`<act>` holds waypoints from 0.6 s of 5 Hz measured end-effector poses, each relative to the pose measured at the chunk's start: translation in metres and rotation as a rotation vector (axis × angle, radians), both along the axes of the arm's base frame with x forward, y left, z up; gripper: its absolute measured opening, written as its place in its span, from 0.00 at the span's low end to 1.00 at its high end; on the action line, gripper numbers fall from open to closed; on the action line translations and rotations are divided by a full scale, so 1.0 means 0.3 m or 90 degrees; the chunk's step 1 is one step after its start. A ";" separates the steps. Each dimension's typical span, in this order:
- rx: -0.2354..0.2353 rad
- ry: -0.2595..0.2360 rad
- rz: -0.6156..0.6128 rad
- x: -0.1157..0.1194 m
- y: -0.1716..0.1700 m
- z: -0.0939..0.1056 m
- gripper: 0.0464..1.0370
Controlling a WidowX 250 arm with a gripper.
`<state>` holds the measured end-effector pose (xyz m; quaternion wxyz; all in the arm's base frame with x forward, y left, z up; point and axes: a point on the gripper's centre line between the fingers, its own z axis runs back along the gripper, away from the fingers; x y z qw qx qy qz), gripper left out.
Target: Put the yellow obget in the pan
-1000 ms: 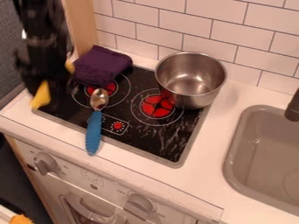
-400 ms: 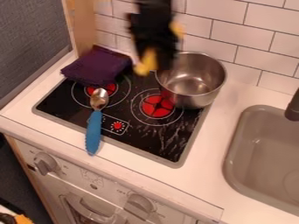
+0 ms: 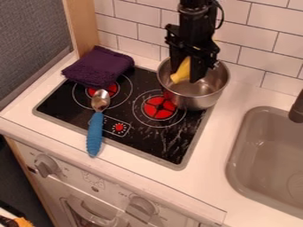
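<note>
The black gripper (image 3: 187, 76) hangs at the upper middle of the view, over the steel pot (image 3: 202, 96). It is shut on the yellow object (image 3: 182, 71), which sits between its fingers and slants down to the left. The lower end of the object overlaps the pot's opening in the view; whether it touches the inside, I cannot tell. Part of the object and the pot's back rim are hidden by the gripper. The pot stands upright at the back right of the black stovetop (image 3: 65, 105).
A purple cloth (image 3: 99, 66) lies at the stove's back left corner. In front of it, a spoon with a blue handle (image 3: 95, 134) crosses the stove's front edge. A grey sink (image 3: 266, 155) with a dark faucet (image 3: 297, 108) is at the right. A tiled wall rises behind.
The gripper has moved right from the far left, past the cloth to the pot, carrying the yellow object. The pot, spoon and cloth have stayed put.
</note>
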<state>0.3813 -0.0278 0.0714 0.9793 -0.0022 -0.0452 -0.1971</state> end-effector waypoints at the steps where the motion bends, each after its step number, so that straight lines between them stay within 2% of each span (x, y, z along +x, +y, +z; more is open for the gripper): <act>1: 0.011 0.009 0.003 -0.011 0.009 -0.006 0.93; 2: 0.020 -0.023 0.017 -0.028 0.020 0.083 0.97; 3: 0.028 -0.060 0.033 -0.072 0.035 0.176 0.96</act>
